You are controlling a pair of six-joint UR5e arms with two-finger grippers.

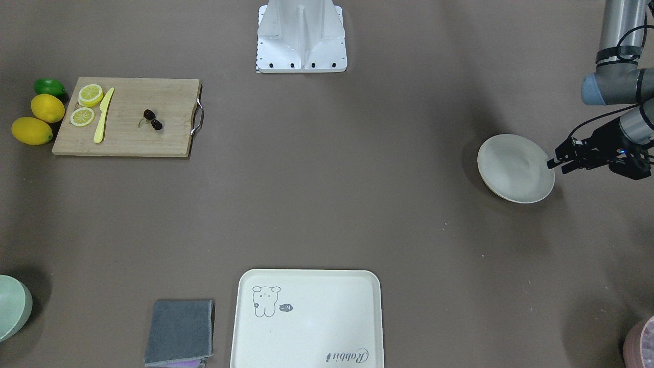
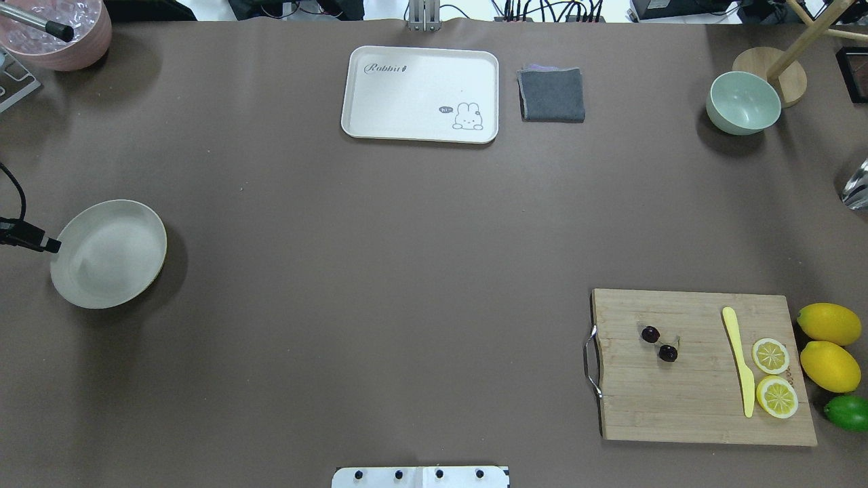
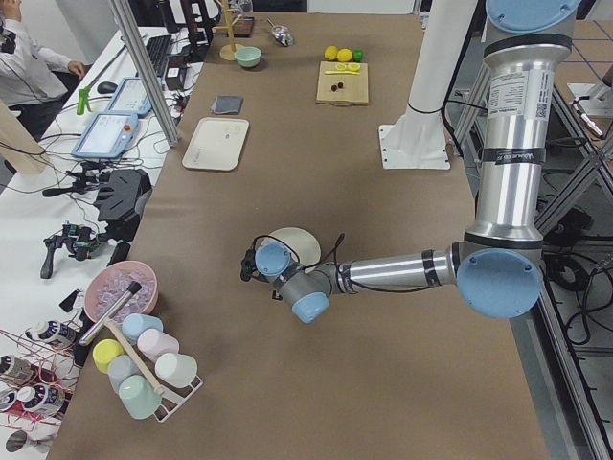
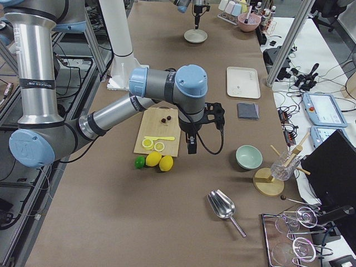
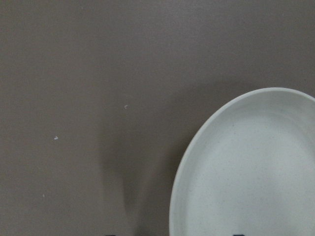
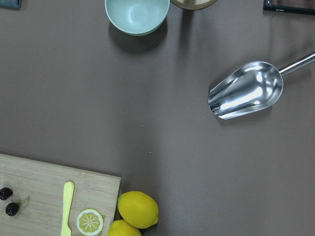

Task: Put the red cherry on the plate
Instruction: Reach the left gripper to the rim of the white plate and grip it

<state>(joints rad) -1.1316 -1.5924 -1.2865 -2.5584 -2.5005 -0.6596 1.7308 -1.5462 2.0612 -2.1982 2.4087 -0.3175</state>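
Overhead exterior, read from left to right. At top left corner, pink tub (image 2: 68, 51) of clear ice-like pieces, with a dark-tipped rod in it. Below, at the left edge, left gripper (image 1: 556, 167) reaching in, tips right at the rim of the plate (image 2: 108, 254). From its wrist view, 2 dark fingertips barely showing at the bottom edge, set wide apart with the plate's rim between them, gripping nothing. Plate round, cream-white, bare inside, well apart from every other item.

Further right, along the far edge, rectangular cream tray (image 2: 420, 95) with a rabbit drawing, then just beside it a folded grey cloth (image 2: 551, 95).

On the right half, nearer the robot, wooden cutting board (image 2: 698, 407) with a metal handle on its left end. On that board, toward the handle: the red cherry (image 2: 668, 352), 2 dark maroon fruits joined by thin stems, lying loose, touched by neither gripper, far across the table from the plate. Right of it on the same board, yellow knife (image 2: 742, 369) and 2 lemon slices (image 2: 771, 356). Off the board's right edge, 2 whole lemons (image 2: 829, 324) and 1 lime (image 2: 847, 412). Up at far right, pale green bowl (image 2: 742, 102) beside a wooden stand (image 2: 770, 74).

Right gripper (image 4: 192, 149) seen only from exterior right, pointing down over the table beside the board; cannot tell how far open.
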